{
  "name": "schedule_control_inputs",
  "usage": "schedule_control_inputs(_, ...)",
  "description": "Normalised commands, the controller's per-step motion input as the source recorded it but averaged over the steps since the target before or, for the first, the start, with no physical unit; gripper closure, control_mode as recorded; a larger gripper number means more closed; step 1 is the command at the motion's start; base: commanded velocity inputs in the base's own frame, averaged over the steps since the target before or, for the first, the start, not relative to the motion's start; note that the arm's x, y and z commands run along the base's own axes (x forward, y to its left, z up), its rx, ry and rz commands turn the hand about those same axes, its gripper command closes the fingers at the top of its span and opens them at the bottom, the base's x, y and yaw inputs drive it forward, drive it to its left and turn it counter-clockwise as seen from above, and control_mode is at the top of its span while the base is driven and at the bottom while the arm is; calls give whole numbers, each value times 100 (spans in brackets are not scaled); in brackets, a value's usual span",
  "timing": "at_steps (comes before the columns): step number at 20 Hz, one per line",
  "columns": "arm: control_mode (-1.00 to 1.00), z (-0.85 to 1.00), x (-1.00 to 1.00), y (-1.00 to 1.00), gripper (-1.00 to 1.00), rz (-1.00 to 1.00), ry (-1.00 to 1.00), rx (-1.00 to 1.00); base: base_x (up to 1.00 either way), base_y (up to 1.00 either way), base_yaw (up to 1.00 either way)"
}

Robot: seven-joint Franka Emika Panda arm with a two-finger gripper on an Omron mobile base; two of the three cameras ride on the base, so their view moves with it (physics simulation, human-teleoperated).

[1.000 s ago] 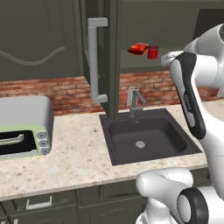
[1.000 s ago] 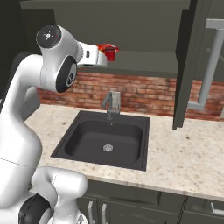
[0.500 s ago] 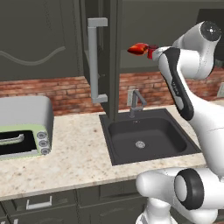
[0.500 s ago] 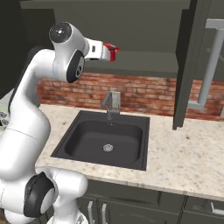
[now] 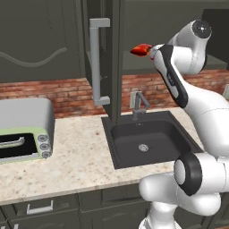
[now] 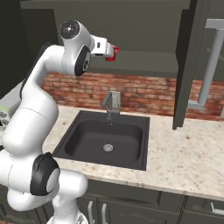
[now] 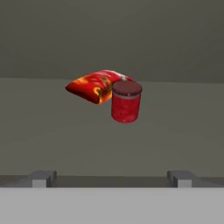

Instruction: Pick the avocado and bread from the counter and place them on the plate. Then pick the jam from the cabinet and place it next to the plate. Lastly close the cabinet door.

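Brick ran along the wall behind the beige speckled worktop (image 5: 80, 156), where a dark sink (image 6: 107, 140) sat with its faucet (image 5: 139, 103) at the back and a toaster oven (image 5: 22, 127) off to one side. Above it the cabinet (image 6: 144, 39) stood open, the cabinet door (image 5: 100, 58) swung out with its long grey bar handle facing the room.

On the inner shelf (image 7: 52, 127) stood the jam (image 7: 126, 101), upright, with a red and orange bag (image 7: 94, 86) lying just behind it and touching it. The arm was raised to shelf height and the gripper (image 7: 111, 178) pointed straight at the jar from a short way off — the jaws were spread wide, the two fingertips (image 7: 43, 178) well apart, and they had hold of nothing.

Judging by this, the work stood at the jam step: the reach into the cabinet was under way, but the jar was not yet grasped. Whether the avocado and bread already lay on the plate could not be told from these views. Left to do — take the jam, set it down beside the plate, then close the door
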Motion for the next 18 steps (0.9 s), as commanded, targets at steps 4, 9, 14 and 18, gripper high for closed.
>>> schedule_control_inputs(4,-100,0,35,-17,-100,0,1,0,0,0,0)
schedule_control_inputs(9,-100,0,27,-23,-100,0,1,0,0,0,0)
schedule_control_inputs(14,-100,-6,33,-5,-100,0,2,0,0,0,0)
schedule_control_inputs(18,-100,-16,34,0,-100,0,0,0,0,0,0)
